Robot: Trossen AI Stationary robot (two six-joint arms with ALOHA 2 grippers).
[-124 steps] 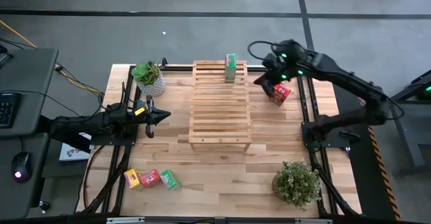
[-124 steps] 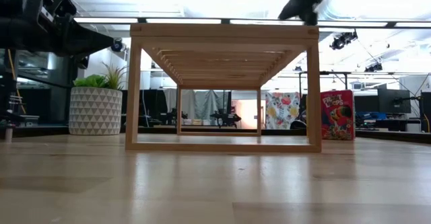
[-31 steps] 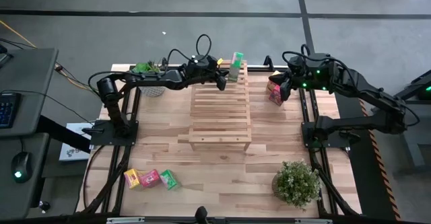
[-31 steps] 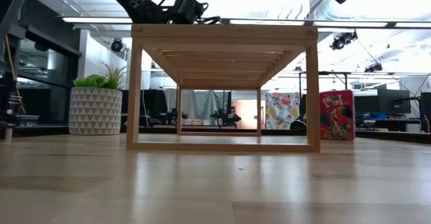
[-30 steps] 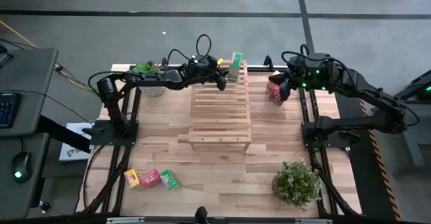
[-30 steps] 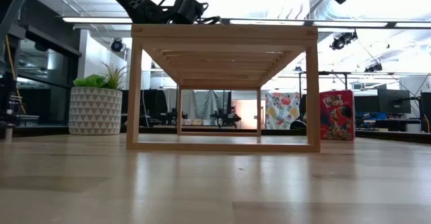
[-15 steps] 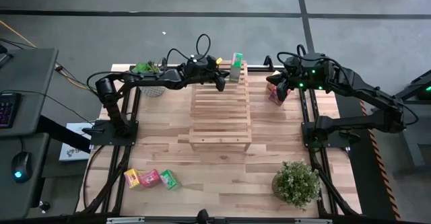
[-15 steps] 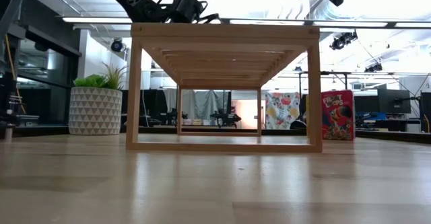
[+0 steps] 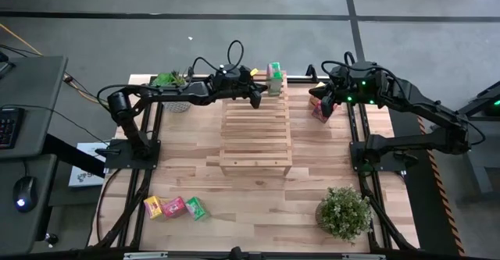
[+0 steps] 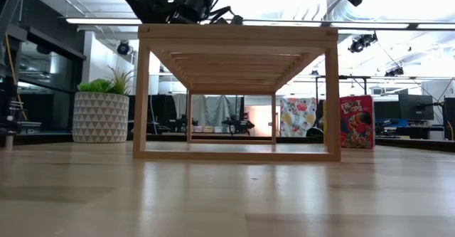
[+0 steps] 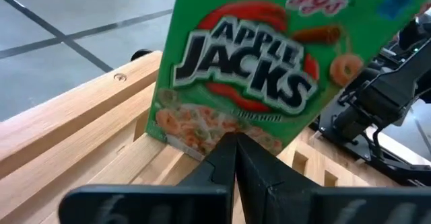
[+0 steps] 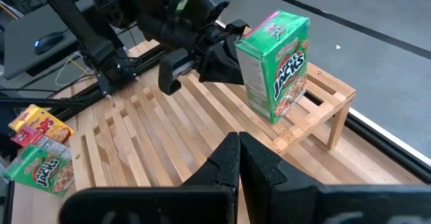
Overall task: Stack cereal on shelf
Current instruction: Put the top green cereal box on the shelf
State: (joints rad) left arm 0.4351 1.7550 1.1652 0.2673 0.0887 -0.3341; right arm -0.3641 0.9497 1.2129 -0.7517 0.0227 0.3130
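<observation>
A green cereal box (image 9: 274, 78) stands upright on its bottom at the far end of the slatted wooden shelf (image 9: 256, 127). My left gripper (image 11: 234, 140) is shut, level with the shelf top, right at that green box (image 11: 249, 69); the right wrist view shows the left gripper (image 12: 225, 52) beside the green box (image 12: 276, 62). My right gripper (image 12: 239, 143) is shut on nothing and hovers high at the far right above a pink-red box (image 9: 322, 113). That pink-red box (image 10: 355, 121) stands on the table. My left gripper meets the green box's broad printed face low down, near its bottom edge (image 11: 222, 131), with the tips of its shut fingers. It comes level over the slats from the table's left. The box stands on the shelf's far slats.
Three more boxes, yellow (image 9: 152, 207), pink-red (image 9: 173, 207) and green (image 9: 195, 208), lie at the table's near left. A potted plant (image 9: 170, 83) stands far left behind my left arm, another plant (image 9: 344, 211) near right. The shelf's near slats are bare.
My left gripper has moved a long way from beside the left plant to the shelf's far end, against the green box, which has shifted slightly on the slats. My right gripper has drifted slightly away from the shelf.
</observation>
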